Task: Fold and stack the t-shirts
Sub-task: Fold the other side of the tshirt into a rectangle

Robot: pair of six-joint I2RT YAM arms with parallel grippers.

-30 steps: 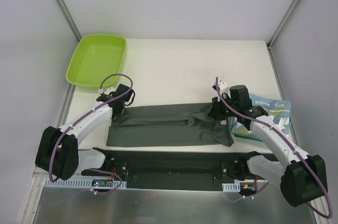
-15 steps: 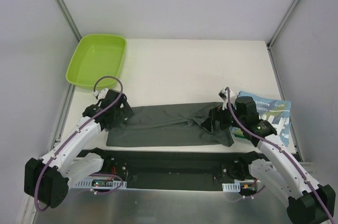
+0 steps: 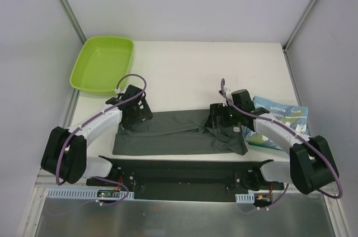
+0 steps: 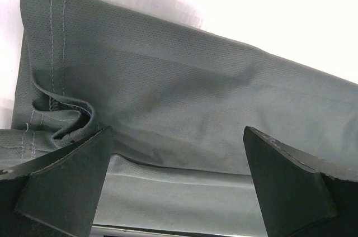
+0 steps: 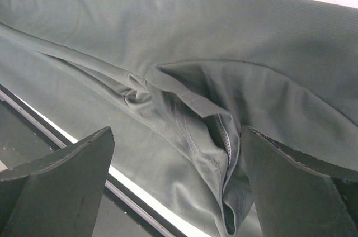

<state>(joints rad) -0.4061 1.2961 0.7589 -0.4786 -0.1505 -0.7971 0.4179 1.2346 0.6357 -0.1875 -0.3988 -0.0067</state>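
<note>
A dark grey t-shirt (image 3: pixel 173 133) lies folded into a long strip near the table's front edge; its cloth fills the left wrist view (image 4: pixel 184 97) and the right wrist view (image 5: pixel 184 52). A light blue item with printed lettering (image 3: pixel 282 122) lies flat at the right. My left gripper (image 3: pixel 136 115) hovers over the strip's left end, open, nothing between its fingers (image 4: pixel 67 186). Over the bunched right end hangs my right gripper (image 3: pixel 219 119), open too, with a rumpled sleeve hem (image 5: pixel 224 147) below its fingers (image 5: pixel 291 186).
A lime-green tray (image 3: pixel 102 64) stands at the back left corner. Along the table's near edge (image 3: pixel 184 180) runs a black rail with the arm bases. White walls with metal posts close in the left and right sides.
Both grippers have opened and let go of the grey t-shirt. They drew back toward the bases, then came forward again over the strip's two ends.
</note>
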